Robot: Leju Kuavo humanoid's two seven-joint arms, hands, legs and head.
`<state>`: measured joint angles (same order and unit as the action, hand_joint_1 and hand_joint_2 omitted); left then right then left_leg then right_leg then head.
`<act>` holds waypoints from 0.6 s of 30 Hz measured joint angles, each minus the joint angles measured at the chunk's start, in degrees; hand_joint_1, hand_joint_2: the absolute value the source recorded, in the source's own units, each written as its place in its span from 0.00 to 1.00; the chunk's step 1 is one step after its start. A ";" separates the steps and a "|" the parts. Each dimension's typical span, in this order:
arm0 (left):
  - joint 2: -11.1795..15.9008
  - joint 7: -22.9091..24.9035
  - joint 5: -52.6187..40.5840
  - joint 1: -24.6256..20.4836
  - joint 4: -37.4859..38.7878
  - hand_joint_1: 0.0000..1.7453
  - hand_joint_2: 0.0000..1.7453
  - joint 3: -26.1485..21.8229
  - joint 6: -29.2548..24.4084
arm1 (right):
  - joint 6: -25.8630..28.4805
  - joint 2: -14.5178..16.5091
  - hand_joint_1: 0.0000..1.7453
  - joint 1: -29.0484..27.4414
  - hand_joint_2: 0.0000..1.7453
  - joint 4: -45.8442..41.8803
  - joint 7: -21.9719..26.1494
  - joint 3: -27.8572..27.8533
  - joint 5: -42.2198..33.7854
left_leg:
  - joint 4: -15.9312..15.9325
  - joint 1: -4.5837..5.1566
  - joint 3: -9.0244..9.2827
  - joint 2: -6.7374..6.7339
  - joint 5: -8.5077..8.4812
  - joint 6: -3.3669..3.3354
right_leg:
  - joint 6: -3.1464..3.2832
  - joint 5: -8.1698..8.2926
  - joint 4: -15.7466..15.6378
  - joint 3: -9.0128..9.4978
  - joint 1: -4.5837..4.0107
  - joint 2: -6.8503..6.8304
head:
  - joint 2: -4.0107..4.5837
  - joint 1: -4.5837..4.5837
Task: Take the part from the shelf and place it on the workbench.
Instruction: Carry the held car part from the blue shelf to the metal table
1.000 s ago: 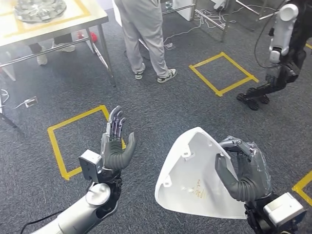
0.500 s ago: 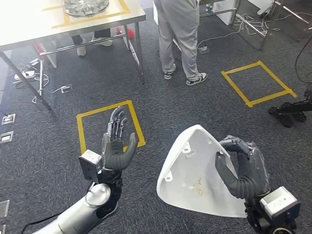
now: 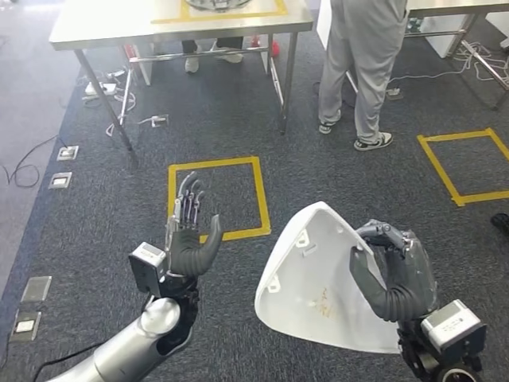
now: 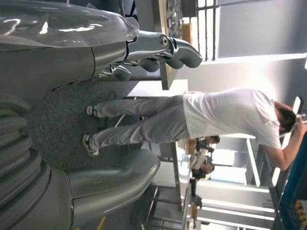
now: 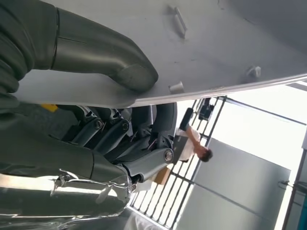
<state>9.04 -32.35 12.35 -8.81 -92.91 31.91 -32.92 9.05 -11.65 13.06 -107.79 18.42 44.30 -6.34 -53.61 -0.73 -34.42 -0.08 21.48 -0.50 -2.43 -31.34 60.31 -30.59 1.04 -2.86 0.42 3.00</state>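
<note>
Above speckled grey carpet, right robot hand (image 3: 396,274) grips a smooth white curved part (image 3: 312,286); left robot hand (image 3: 189,235) spread empty.

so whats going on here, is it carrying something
Yes. The robot's right hand grips a white curved plastic shell part by its edge, thumb on the inner face, above grey carpet. Its left hand is raised, open and empty. Ahead stand a steel-legged workbench and a person in grey trousers; the part is not yet placed.
</note>
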 joint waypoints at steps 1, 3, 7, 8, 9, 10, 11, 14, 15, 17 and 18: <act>-0.02 0.11 0.02 -0.15 0.01 0.00 1.00 0.00 -0.03 | -0.03 0.00 1.00 0.02 1.00 0.13 0.06 0.01 -0.08 | -0.01 0.02 0.01 0.70 0.01 -0.18 | -0.04 -1.99 4.50 -2.10 0.02 1.53 | 0.00 -0.22; -0.06 0.36 0.03 -0.26 0.02 0.00 1.00 0.00 -0.07 | -0.11 0.00 1.00 0.00 1.00 0.45 0.17 0.05 -0.23 | -0.05 0.13 0.04 2.29 0.02 -0.29 | -0.08 -3.88 11.41 -5.78 0.01 2.57 | 0.00 -0.36; -0.14 0.63 0.08 -0.55 0.04 0.00 1.00 0.02 -0.11 | -0.16 0.00 1.00 0.10 1.00 1.07 0.40 0.01 -0.64 | -0.26 0.21 0.19 5.77 0.07 -0.10 | 0.73 3.73 1.28 -2.61 0.13 5.53 | 0.00 -0.39; -0.16 0.67 0.16 -0.75 0.07 0.00 1.00 0.05 -0.11 | -0.16 0.00 1.00 0.15 1.00 1.19 0.46 -0.01 -0.75 | -0.40 0.15 0.00 6.55 0.01 0.13 | 0.92 5.21 -2.25 -1.32 0.24 7.17 | 0.00 -0.35; -0.22 0.69 0.26 -0.96 0.10 0.00 1.00 0.10 -0.12 | -0.16 0.00 1.00 0.25 1.00 1.27 0.51 -0.02 -0.90 | -0.48 0.03 -0.35 7.21 -0.12 0.43 | 1.03 5.78 -4.39 -0.44 0.26 8.46 | 0.00 -0.39; -0.26 0.72 0.41 -1.13 0.14 0.00 1.00 0.15 -0.16 | -0.17 0.01 1.00 0.35 1.00 1.36 0.54 0.00 -1.04 | -0.48 -0.13 -0.75 7.91 -0.33 0.82 | 1.08 5.60 -5.15 -0.10 0.25 8.98 | 0.00 -0.34; -0.27 0.74 0.56 -1.25 0.15 0.00 1.00 0.19 -0.20 | -0.19 0.04 1.00 0.48 1.00 1.44 0.51 0.04 -1.17 | -0.40 -0.27 -1.06 8.69 -0.59 1.24 | 1.12 5.59 -5.50 0.15 0.17 8.31 | 0.00 -0.33; -0.10 0.75 0.83 -1.51 0.21 0.00 1.00 0.30 -0.32 | -0.24 0.32 1.00 0.89 1.00 1.89 0.41 0.14 -1.48 | -2.37 0.03 -2.29 6.38 0.52 2.25 | 1.73 5.90 -6.32 0.91 0.51 5.66 | 0.00 0.11; -0.03 0.76 0.89 -1.68 0.26 0.00 1.00 0.33 -0.33 | -0.25 0.41 1.00 0.95 1.00 2.04 0.41 0.16 -1.55 | -5.19 0.15 -3.67 4.21 2.05 2.47 | 1.93 5.98 -6.54 1.07 0.56 4.68 | 0.00 0.38; 0.02 0.79 0.98 -1.89 0.39 0.00 1.00 0.42 -0.33 | -0.25 0.50 1.00 0.94 1.00 2.41 0.47 0.21 -1.65 | -13.31 0.15 -7.81 1.23 5.60 2.86 | 2.19 5.93 -6.56 1.06 0.30 2.76 | 0.00 0.79; 0.06 0.80 1.01 -1.87 0.48 0.00 1.00 0.45 -0.33 | -0.25 0.50 1.00 0.92 1.00 2.61 0.51 0.25 -1.69 | -16.42 0.10 -9.41 0.71 6.55 2.96 | 2.23 5.89 -6.56 1.05 0.20 1.82 | 0.00 0.83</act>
<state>9.09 -31.54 13.36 -10.69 -92.43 32.36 -33.24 8.81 -11.15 13.99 -105.18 18.94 44.54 -8.03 -70.03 -0.64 -43.83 0.63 28.03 2.45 -0.21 -25.45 53.75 -29.54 1.24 -1.04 0.42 3.83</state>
